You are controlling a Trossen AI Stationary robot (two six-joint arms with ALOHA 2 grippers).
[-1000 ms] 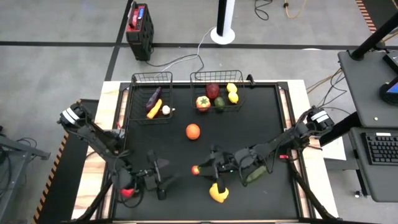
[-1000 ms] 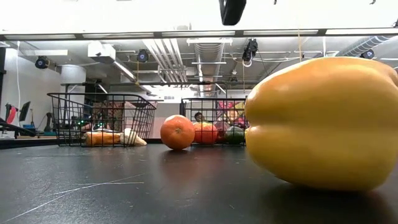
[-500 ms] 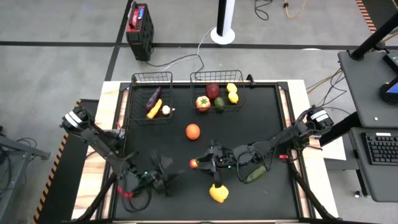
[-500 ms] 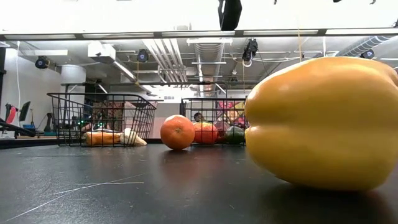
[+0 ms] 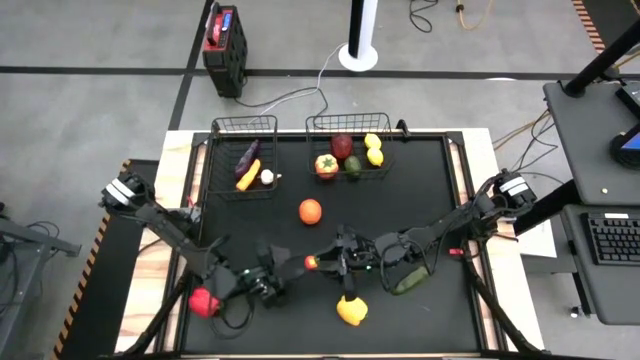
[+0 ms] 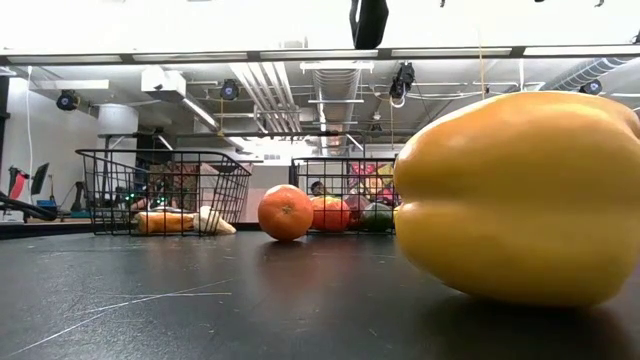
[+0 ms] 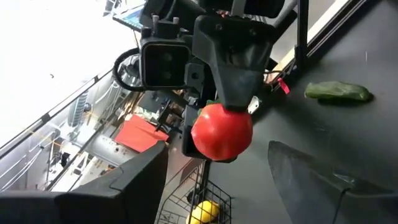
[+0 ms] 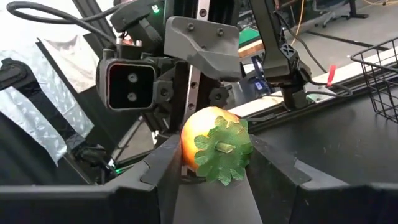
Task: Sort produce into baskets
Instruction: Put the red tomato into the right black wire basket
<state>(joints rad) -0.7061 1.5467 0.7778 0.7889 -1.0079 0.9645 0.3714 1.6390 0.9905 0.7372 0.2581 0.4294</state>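
From above we see the left gripper [image 5: 283,280] near the table's front, fingers spread and empty, facing the right gripper [image 5: 322,263], which clamps a small red fruit [image 5: 312,263]. Its wrist camera reveals a green leafy cap [image 8: 222,151] the overhead view hides.

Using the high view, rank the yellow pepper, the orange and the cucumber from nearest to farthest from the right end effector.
1. Yellow pepper, just toward the table's front of the right end effector.
2. Orange, toward the baskets; nearly tied.
3. Cucumber, on the right.
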